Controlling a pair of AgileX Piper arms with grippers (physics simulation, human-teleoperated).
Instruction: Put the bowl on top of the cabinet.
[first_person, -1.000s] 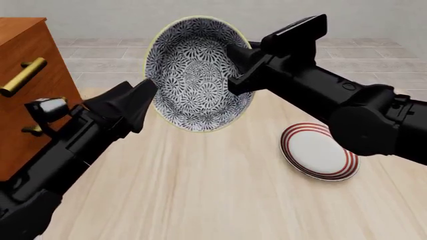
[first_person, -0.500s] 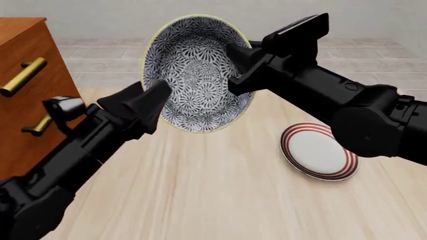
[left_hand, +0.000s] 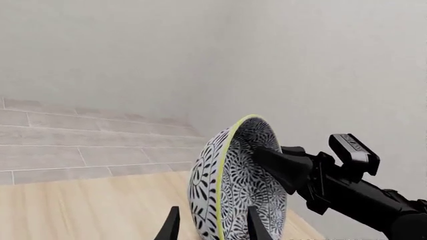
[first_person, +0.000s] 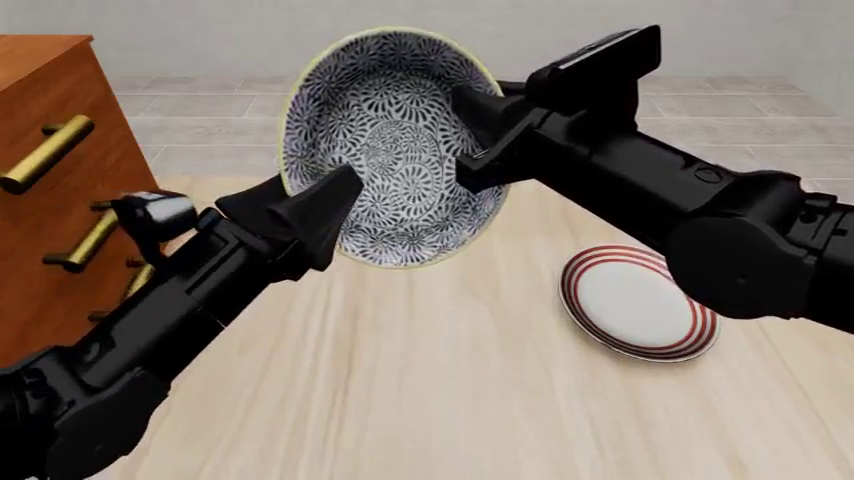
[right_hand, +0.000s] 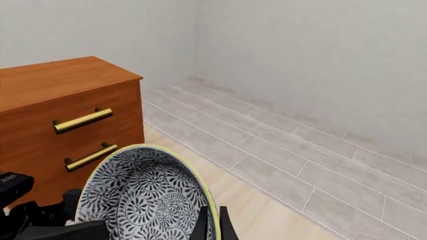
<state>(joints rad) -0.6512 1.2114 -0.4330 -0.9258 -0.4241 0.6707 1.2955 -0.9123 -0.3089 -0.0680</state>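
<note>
Behind left arm, bowl (first_person: 387, 150) lower-left rim hidden; cabinet (first_person: 54, 200) cut off.

There is one bowl (first_person: 387, 150), one plate (first_person: 637, 303) and one cabinet (first_person: 54, 190). Three handles (first_person: 47, 153) show on the cabinet's front. Two robot arms are in view, each ending in one gripper.

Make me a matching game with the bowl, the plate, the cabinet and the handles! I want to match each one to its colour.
Things:
1. bowl
2. plate
3. cabinet
4. handles

Colours:
A. reddish-brown wood
B. white with red rings
C. brass-gold
D. white with dark flower pattern, yellowish rim

Pairs: 1-D, 2-B, 3-A, 4-C
</note>
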